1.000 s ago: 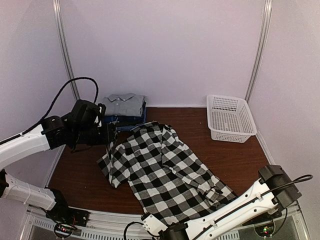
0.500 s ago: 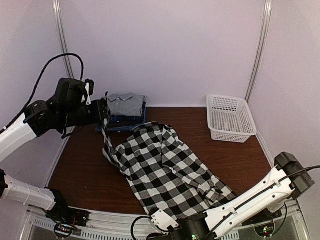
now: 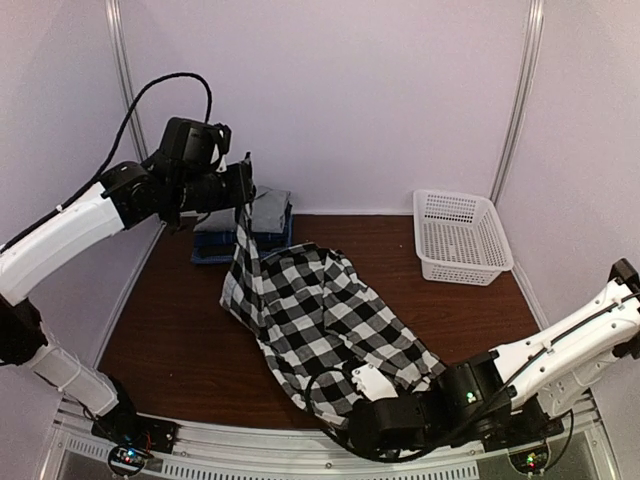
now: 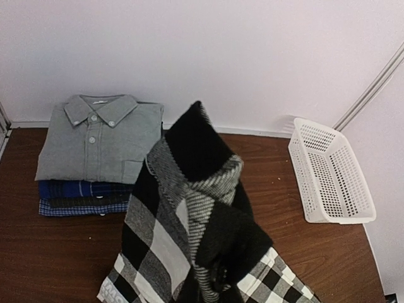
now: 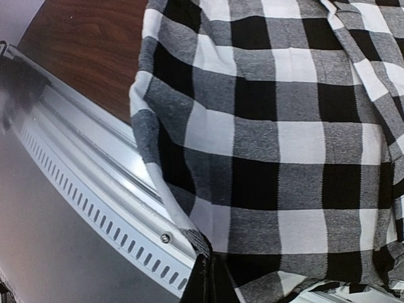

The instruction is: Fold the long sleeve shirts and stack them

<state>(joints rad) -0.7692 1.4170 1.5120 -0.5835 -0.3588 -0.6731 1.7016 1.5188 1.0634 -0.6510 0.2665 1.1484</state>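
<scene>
The black-and-white check shirt (image 3: pixel 320 310) lies spread on the brown table, its left part pulled up into the air. My left gripper (image 3: pixel 243 188) is shut on that raised edge, high above the back left. In the left wrist view the cloth (image 4: pixel 189 189) drapes over my fingers and hides them. My right gripper (image 3: pixel 345 400) is shut on the shirt's near hem (image 5: pixel 252 158) at the table's front edge, next to the metal rail. A stack of folded shirts (image 3: pixel 270 215) sits at the back left, a grey one (image 4: pixel 98 142) on top of blue ones (image 4: pixel 82 192).
A white lattice basket (image 3: pixel 460 235) stands at the back right and also shows in the left wrist view (image 4: pixel 328 170). A metal rail (image 5: pixel 95 164) runs along the table's near edge. White walls close the back and sides.
My left gripper has risen and swung right, lifting the check shirt's left edge off the table. My right arm has shifted right along the near edge, still at the hem.
</scene>
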